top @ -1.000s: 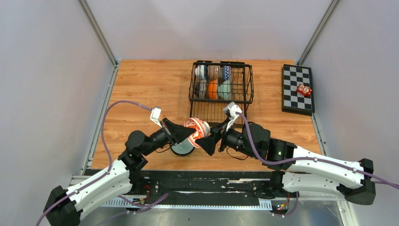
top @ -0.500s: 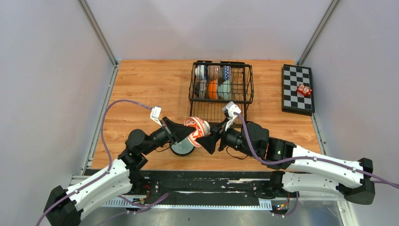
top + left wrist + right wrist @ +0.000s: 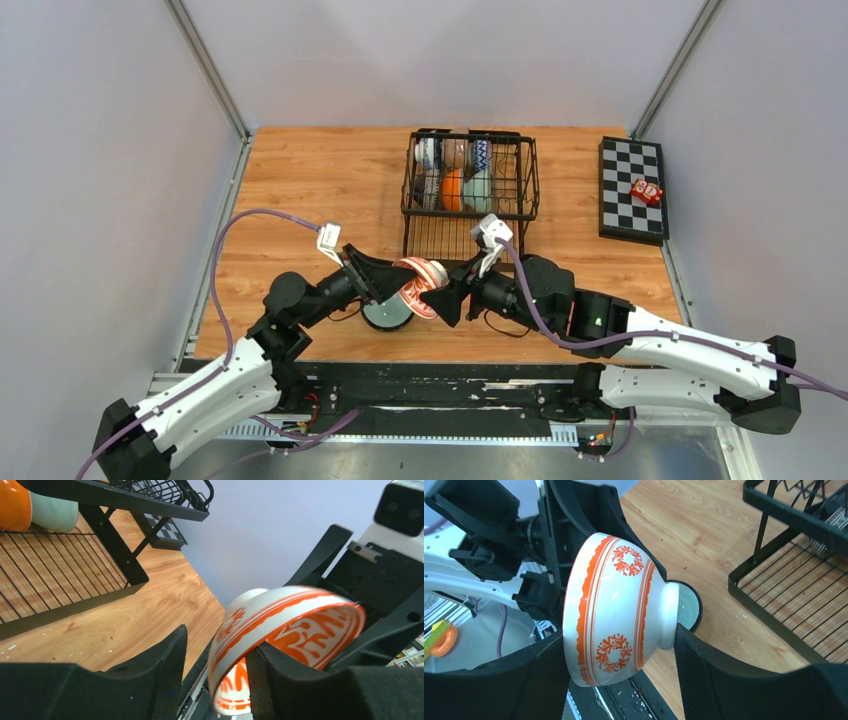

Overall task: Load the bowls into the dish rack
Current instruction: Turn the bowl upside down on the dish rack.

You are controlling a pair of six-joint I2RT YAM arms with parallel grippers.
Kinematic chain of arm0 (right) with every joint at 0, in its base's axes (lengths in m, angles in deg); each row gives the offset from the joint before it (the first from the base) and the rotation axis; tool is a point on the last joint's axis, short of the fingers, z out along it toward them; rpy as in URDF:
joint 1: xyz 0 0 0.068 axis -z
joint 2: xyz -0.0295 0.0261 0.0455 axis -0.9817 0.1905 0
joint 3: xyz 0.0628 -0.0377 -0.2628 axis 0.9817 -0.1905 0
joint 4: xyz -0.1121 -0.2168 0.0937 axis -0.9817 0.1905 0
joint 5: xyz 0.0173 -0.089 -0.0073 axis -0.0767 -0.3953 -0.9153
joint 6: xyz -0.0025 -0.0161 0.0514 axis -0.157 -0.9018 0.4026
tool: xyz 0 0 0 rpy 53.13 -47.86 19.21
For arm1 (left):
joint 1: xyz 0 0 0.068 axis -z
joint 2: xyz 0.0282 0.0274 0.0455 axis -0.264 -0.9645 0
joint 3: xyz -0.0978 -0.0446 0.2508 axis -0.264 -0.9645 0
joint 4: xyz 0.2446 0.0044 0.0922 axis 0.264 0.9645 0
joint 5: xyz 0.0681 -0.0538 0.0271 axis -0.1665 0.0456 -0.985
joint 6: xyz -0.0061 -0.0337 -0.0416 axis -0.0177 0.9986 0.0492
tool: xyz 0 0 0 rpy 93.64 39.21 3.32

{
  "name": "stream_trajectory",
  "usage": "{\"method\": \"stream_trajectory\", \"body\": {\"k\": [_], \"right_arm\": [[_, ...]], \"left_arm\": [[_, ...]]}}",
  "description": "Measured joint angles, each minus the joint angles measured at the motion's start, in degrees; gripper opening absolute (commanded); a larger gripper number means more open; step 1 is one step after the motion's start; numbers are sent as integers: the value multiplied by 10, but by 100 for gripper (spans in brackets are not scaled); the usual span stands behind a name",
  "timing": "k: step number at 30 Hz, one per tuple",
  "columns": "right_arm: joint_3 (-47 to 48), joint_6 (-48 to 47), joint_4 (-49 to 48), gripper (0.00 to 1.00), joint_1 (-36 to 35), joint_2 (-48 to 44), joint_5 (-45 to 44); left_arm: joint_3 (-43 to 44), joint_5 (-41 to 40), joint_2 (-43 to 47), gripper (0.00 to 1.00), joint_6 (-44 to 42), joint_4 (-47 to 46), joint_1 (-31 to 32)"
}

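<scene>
My right gripper (image 3: 616,647) clamps the red-patterned bowl (image 3: 420,283) from rim to foot, tipped sideways in the air just in front of the rack (image 3: 465,240). My left gripper (image 3: 215,672) stands part-way apart, loosely straddling the rim.

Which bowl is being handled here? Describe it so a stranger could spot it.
Just in front of the black dish rack, where the two arms meet above the table, a bowl hangs sideways. It is white with orange-red bands and wreaths, unlike the dark round dish lying beneath it.
</scene>
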Motion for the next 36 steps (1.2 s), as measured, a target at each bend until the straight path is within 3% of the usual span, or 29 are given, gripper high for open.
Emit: {"method": "stream_trajectory", "body": {"k": [10,17,22,28,36], "right_arm": [[24,-19,2,2,0,1,-5],[24,-22,3,3,0,12,-12],[28,-17,-4,4,1,16,-25],[28,-17,-2,50,1,11,-23],[28,-17,6,80,2,-1,-5]], "left_arm": [[7,-7,12,48,-8,33,0],[10,2,4,1,-14,33,1],[11,10,-9,0,-29,30,1],[17,13,-9,0,-35,34,1],[42,22,-11,0,-54,63,1]]}}
